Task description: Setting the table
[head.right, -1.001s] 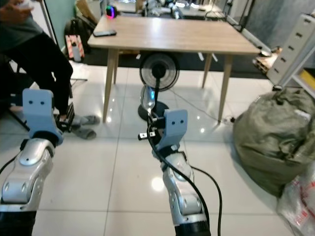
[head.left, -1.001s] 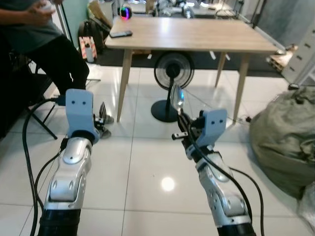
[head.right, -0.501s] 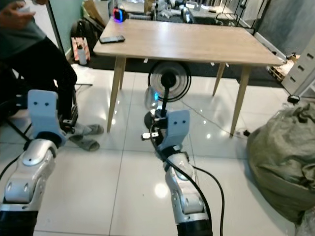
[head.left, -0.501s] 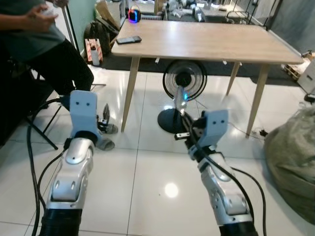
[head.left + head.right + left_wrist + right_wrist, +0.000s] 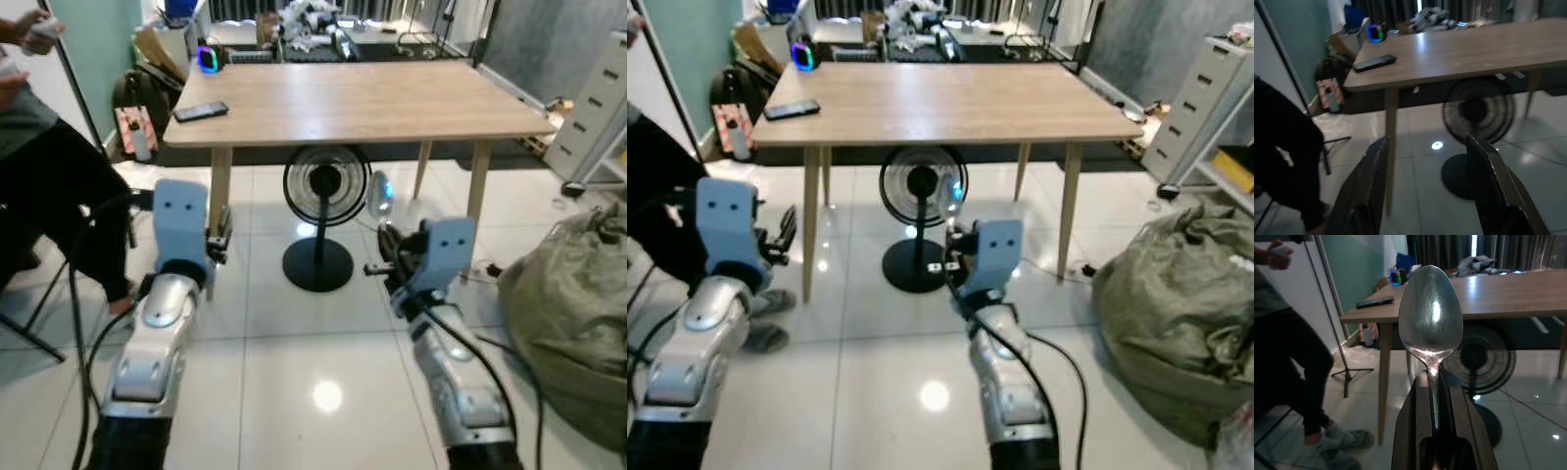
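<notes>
You are carrying the shiny metal spoon (image 5: 1430, 320) toward the light wooden table (image 5: 372, 98); your right gripper (image 5: 1432, 396) is clamped on its handle, bowl upright; your left gripper (image 5: 1432, 188) hangs wide apart, empty; next, close in and lay it on the tabletop.

Looks like lab or workshop room: white tiled floor (image 5: 294, 343), wooden table (image 5: 362, 98), pedestal fan (image 5: 320, 196) underneath, cluttered bench (image 5: 323, 20) behind, grey drawer cabinet (image 5: 1205, 98), stuffed sack (image 5: 573, 304).

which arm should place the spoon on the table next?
Right. The right gripper is shut on the spoon, bowl up, facing the table. The left gripper is open and holds nothing.
</notes>
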